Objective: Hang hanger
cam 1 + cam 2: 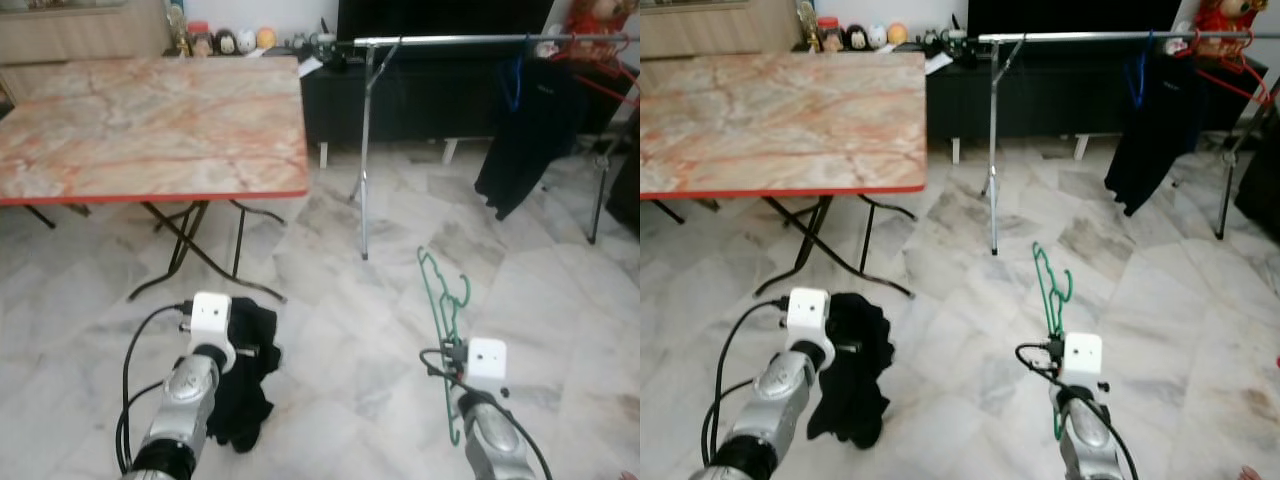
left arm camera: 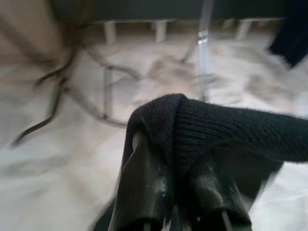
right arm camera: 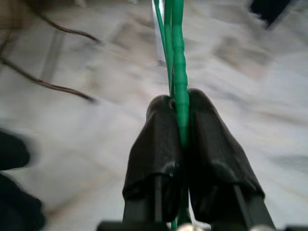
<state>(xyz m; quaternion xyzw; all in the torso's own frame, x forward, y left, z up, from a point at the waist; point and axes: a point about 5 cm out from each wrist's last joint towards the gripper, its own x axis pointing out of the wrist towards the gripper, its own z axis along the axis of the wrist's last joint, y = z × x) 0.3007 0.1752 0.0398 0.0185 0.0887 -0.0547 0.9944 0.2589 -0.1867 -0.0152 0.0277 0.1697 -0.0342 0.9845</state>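
Note:
A green plastic hanger (image 1: pixel 446 320) stands upright in my right gripper (image 3: pixel 179 108), whose two black fingers are shut on its thin bar; its hook points up and away. My left gripper (image 2: pixel 179 144) is shut on a black knitted garment (image 1: pixel 246 372) that hangs down from it at lower left. A silver clothes rail (image 1: pixel 450 41) on thin legs stands ahead across the marble floor, with a black garment (image 1: pixel 528 130) and red hangers (image 1: pixel 590 60) on its right part.
A folding table (image 1: pixel 150 120) with a marbled orange top and red edge stands at the left. A black TV cabinet (image 1: pixel 400 95) runs along the back wall behind the rail. Open marble floor lies between me and the rail.

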